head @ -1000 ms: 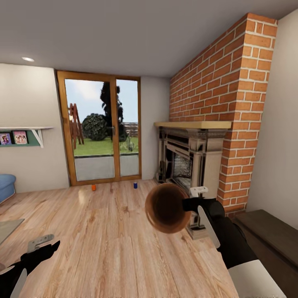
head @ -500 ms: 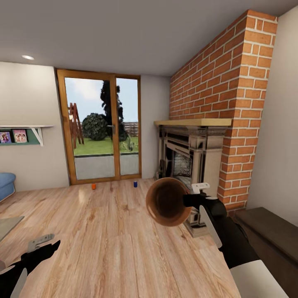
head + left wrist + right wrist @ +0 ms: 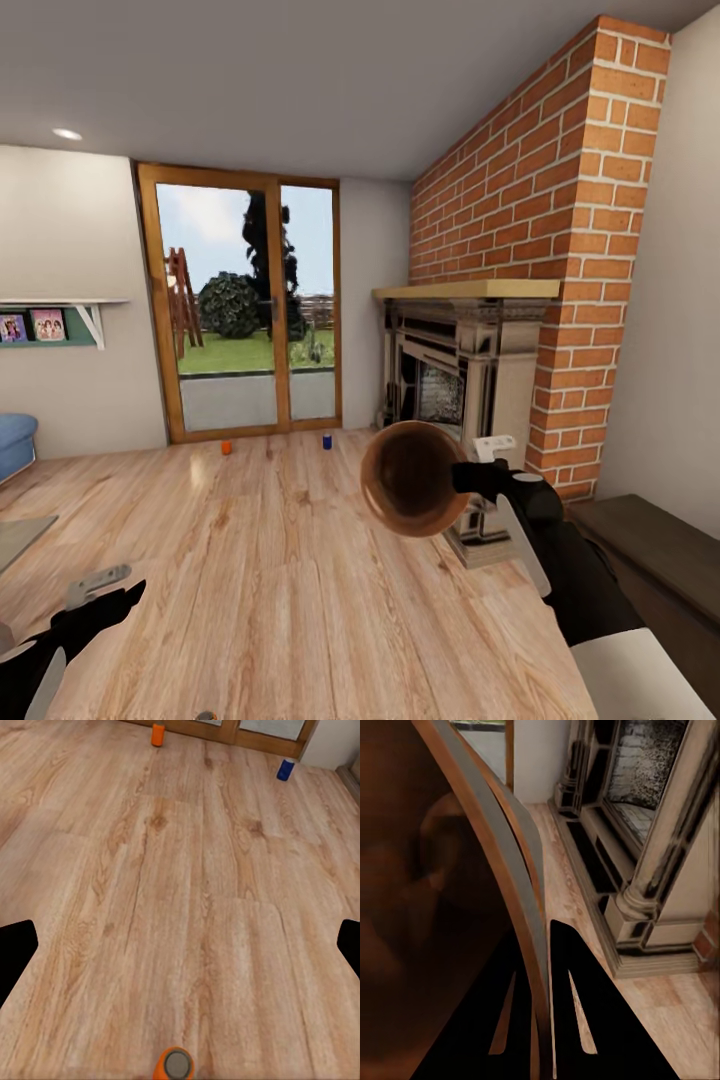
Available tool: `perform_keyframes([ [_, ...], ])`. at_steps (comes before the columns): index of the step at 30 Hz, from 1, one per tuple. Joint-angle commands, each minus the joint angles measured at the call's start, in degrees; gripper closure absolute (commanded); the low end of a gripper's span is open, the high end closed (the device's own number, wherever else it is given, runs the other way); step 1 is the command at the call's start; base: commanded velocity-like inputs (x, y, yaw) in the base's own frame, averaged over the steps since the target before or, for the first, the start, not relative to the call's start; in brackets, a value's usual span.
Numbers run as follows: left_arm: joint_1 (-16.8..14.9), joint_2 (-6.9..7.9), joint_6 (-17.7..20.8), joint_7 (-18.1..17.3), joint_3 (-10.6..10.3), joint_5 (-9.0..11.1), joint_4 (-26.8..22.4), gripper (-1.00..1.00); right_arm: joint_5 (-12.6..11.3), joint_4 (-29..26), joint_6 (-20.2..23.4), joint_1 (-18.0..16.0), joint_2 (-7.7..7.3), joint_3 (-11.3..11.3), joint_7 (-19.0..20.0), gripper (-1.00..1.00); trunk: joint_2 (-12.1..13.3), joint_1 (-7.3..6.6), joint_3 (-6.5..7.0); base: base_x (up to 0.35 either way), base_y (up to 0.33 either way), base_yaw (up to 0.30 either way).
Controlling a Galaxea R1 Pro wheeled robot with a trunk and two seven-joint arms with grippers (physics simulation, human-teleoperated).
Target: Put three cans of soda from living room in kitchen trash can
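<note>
Right fingers clamped together on the rim of the tash can, one inside the wall and one outside; tash can held off the floor on its side, tan-brown mouth turned toward the head camera, just in front of the fireplace; right gripper at the rim edge nearest the fireplace, black arm trailing back from it.

Left fingers spread wide apart, holding nothing, low over the wood floor, well apart from the fireplace.

Orange can upright on the floor just beneath the left gripper; second orange can and blue can standing near the foot of the glass doors, beside the fireplace, blue one the closer to it; same pair at the far end of the floor in the left wrist view, orange and blue.

Brick chimney rising above the fireplace; blue sofa and wall shelf across the room from it.
</note>
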Motion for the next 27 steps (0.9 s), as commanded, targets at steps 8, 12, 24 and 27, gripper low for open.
perform_keyframes([
  [8, 0.0, -0.07, -0.1, 0.0, -0.1, 0.0, 0.0, -1.00, -0.7, -0.1, -0.1, -0.3, -0.71, -0.5, 0.4, 1.00, -3.2, 1.76, -1.43, 0.000, 0.000, 0.000],
  [12, 0.0, -0.41, -0.1, 0.0, -0.1, -0.1, 0.2, -1.00, -0.6, -0.1, -0.1, -0.3, -1.06, -0.6, 0.5, 1.00, -4.8, 2.64, -2.15, 0.000, 0.000, 0.000],
  [24, 0.0, -5.56, -3.4, 3.0, -0.3, -2.2, 0.3, -1.00, -0.6, -0.1, -0.1, -0.4, -2.62, -0.8, 4.6, 1.00, -9.6, 5.28, -4.30, 0.000, 0.000, 0.000],
  [27, -0.1, -5.89, -3.6, 3.4, -0.4, -2.6, 0.3, -1.00, -0.6, -0.2, -0.1, -0.4, -2.66, -0.8, 4.8, 1.00, -10.9, 5.93, -4.84, 0.000, 0.000, 0.000],
])
